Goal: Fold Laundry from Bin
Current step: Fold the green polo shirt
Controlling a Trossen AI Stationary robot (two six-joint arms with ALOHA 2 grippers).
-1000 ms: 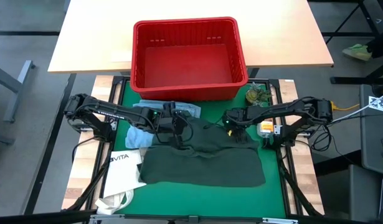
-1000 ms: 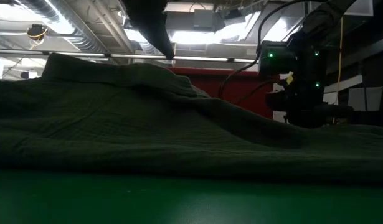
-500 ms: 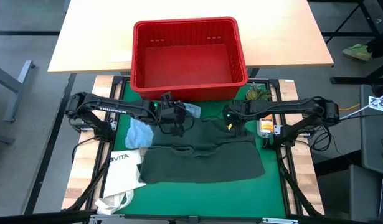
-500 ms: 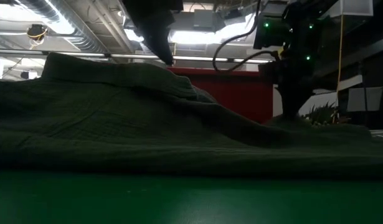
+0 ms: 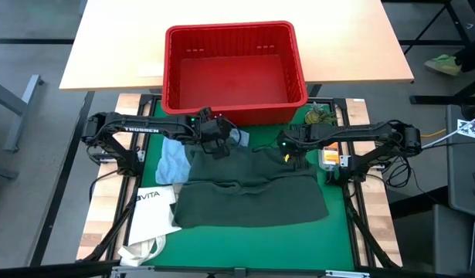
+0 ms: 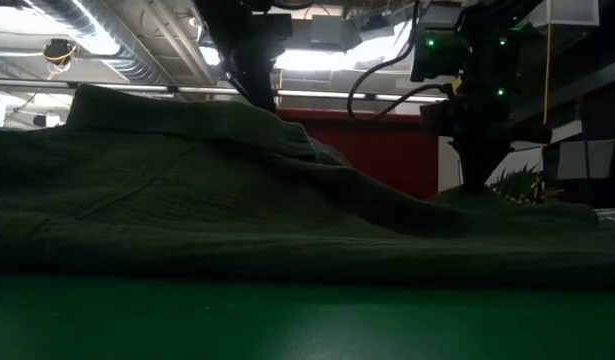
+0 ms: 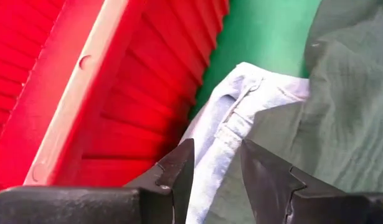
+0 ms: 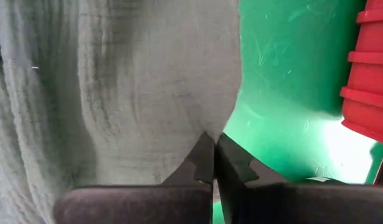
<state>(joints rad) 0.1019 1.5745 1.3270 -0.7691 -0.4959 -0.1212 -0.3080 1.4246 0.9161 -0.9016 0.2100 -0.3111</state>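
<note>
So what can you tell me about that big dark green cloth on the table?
The dark green cloth is soft, crinkly fabric, lying mostly flat on the green mat in front of the red bin. Its far edge is bunched and wrinkled. The right gripper is shut, pinching its far right edge. The left gripper sits at its far left corner, over a light blue cloth that touches it. A white bag lies beside its near left side.

This is looking like a robotics lab or workshop: a green-matted bench (image 5: 341, 239) on a metal frame is sitting on a bare grey floor (image 5: 28, 154), cables are trailing at the frame's right, and exposed ducts (image 6: 97, 45) are running across the upper left.
</note>
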